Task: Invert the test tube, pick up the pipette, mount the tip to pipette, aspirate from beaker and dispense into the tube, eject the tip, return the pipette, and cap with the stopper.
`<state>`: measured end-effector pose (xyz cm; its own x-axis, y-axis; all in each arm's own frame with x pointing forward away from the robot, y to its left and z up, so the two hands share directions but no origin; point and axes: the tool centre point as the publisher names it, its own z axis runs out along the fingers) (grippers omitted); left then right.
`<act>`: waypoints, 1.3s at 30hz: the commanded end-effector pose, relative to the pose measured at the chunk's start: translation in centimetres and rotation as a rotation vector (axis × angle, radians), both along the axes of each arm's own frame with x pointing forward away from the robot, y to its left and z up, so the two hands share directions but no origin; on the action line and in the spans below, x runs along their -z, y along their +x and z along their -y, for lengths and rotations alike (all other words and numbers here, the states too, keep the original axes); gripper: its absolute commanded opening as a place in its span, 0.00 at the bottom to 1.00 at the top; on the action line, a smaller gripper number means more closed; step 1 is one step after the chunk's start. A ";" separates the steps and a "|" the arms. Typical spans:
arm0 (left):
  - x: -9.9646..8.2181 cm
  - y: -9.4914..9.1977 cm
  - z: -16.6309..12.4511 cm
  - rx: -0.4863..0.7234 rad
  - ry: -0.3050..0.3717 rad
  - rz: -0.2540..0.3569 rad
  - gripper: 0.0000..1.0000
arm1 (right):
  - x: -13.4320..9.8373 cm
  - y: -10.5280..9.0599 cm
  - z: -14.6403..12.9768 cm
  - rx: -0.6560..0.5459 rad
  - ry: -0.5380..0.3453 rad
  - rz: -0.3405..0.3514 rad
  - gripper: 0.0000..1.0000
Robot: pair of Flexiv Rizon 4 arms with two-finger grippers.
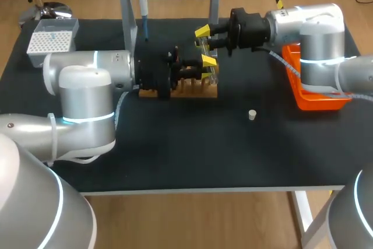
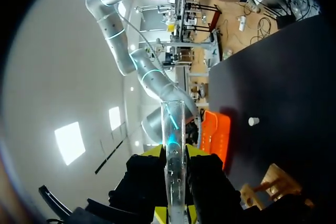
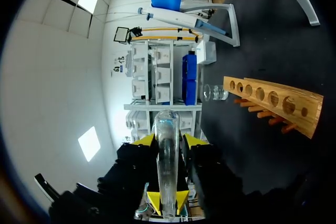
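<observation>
Black table (image 1: 233, 155): over the wooden rack (image 1: 201, 90), left gripper (image 2: 175, 153) holds jaws clamped on the test tube (image 2: 173, 124), right gripper is opening to let it go; inverting seems underway

Meeting head-on — left arm (image 1: 87, 80) and right arm (image 1: 315, 33), left jaws clamped, right jaws opening.

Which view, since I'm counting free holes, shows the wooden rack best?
Right wrist view: the wooden rack shows its holed top unobstructed. Head view: it is mostly covered. Left wrist view: only a corner.
</observation>
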<state>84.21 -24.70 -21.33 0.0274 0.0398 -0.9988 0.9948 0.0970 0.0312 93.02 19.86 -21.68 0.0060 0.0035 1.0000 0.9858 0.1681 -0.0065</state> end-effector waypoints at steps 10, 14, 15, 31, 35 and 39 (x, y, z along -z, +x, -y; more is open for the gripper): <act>-0.2 0.0 -0.1 0.007 0.011 -0.010 0.00 | 0.0 0.0 0.0 -0.002 -0.001 0.000 1.00; -0.2 0.0 -0.1 0.007 0.011 -0.010 0.00 | 0.0 0.0 0.0 -0.002 -0.001 0.000 1.00; -0.2 0.0 -0.1 0.007 0.011 -0.010 0.00 | 0.0 0.0 0.0 -0.002 -0.001 0.000 1.00; -0.2 0.0 -0.1 0.007 0.011 -0.010 0.00 | -0.3 -2.2 7.0 0.071 -0.029 0.286 1.00; -0.2 0.0 -0.1 0.007 0.011 -0.010 0.00 | 0.4 -2.9 8.6 0.055 -0.069 0.414 1.00; -0.2 0.0 -0.1 0.007 0.011 -0.010 0.00 | 1.0 -3.3 9.6 0.052 -0.098 0.567 1.00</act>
